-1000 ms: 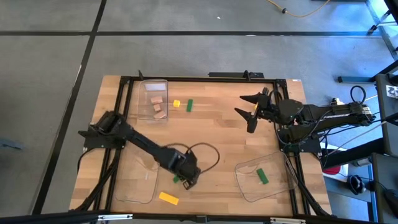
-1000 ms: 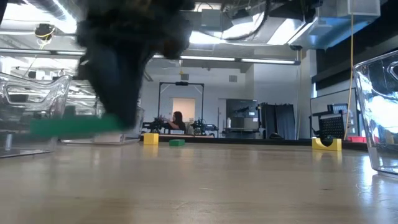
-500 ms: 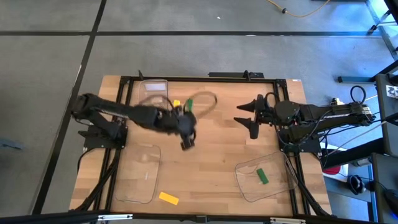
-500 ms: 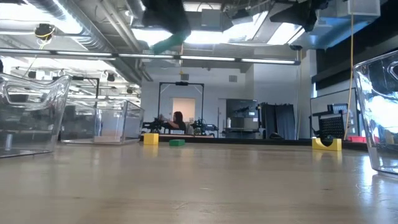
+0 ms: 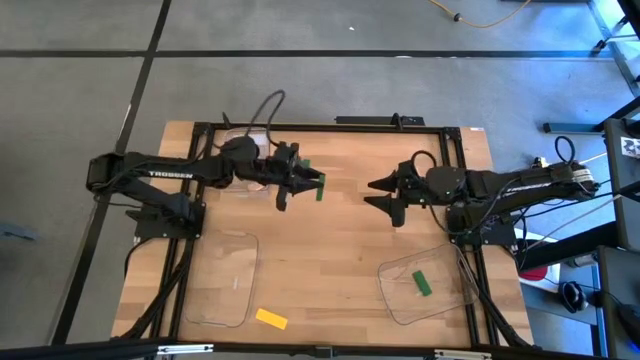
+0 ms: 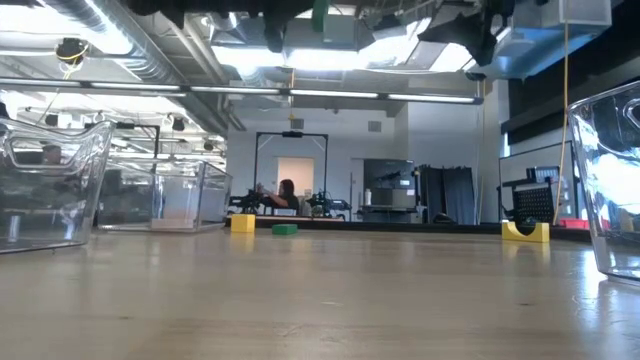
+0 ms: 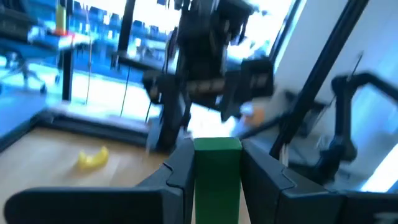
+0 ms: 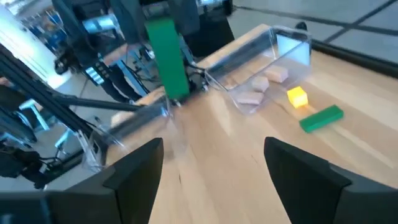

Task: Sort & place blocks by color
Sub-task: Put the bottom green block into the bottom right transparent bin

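My left gripper (image 5: pixel 312 184) is shut on a green block (image 5: pixel 319 186), high above the far middle of the table; the block also shows in the low view (image 6: pixel 319 15) and in the right wrist view (image 8: pixel 165 56). My right gripper (image 5: pixel 378 196) is open and empty, facing it from the right. A yellow block (image 8: pixel 297 96) and a green block (image 8: pixel 321 118) lie flat on the table beside the far left tray (image 8: pixel 273 40), which holds tan blocks (image 8: pixel 258 87). Another green block (image 5: pixel 421 283) lies in the near right tray (image 5: pixel 395 295). A yellow block (image 5: pixel 270 319) lies near the front edge. My left gripper pinches the green block by two opposite sides (image 7: pixel 217 180) between its two fingers (image 7: pixel 180 177). The fingers come about level, pointing toward the table's right. The block's end (image 7: pixel 217 146) sticks out a little past the fingertips, and the block is lifted clear of the table.
A clear tray (image 5: pixel 225 285) stands at the near left. The black frame (image 5: pixel 300 126) runs round the table. My two grippers face each other across a short gap over the table's middle. The room beyond shows in the low view, with a person (image 6: pixel 285 190) far off.
My left gripper has risen from the near middle of the table with the green block. It has swung toward the far edge and turned to point right. The block is lifted well clear. My right gripper has moved a little toward the left and near.
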Available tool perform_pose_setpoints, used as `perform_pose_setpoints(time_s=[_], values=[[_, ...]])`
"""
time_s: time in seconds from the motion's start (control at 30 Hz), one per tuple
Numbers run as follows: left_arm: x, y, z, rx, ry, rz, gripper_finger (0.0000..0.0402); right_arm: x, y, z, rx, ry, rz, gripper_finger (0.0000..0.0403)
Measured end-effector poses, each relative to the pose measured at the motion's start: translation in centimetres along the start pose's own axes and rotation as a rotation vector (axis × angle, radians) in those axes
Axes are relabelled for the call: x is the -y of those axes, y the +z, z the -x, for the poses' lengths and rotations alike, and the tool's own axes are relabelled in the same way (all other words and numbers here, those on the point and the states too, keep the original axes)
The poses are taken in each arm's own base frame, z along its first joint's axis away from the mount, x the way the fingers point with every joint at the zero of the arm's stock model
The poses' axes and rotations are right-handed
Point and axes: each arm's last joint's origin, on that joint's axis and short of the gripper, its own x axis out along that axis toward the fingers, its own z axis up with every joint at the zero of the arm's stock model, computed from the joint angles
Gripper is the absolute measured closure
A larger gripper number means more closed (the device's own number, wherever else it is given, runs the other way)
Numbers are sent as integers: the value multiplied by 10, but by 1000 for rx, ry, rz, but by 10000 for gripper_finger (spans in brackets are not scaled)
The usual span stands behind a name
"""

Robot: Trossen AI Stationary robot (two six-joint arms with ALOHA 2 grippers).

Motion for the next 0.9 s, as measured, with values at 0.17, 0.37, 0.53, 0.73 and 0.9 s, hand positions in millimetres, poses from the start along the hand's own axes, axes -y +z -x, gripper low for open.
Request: perform_pose_setpoints(time_s=[0.17, 0.37, 0.53, 0.73, 0.9], values=[[3, -7, -3, 14, -8, 40, 315, -4, -3, -17, 0, 44, 127, 122], [14, -7, -6, 70, 63, 36, 315, -8, -4, -31, 32, 90, 146, 122], [20, -14, -16, 70, 100, 27, 315, -9, -11, -50, 40, 94, 142, 122], [26, -15, -43, 64, 68, 25, 315, -12, -17, -67, 34, 192, 114, 122], [26, -13, -56, 68, 56, 24, 315, -16, -14, -68, 63, 259, 111, 122]])
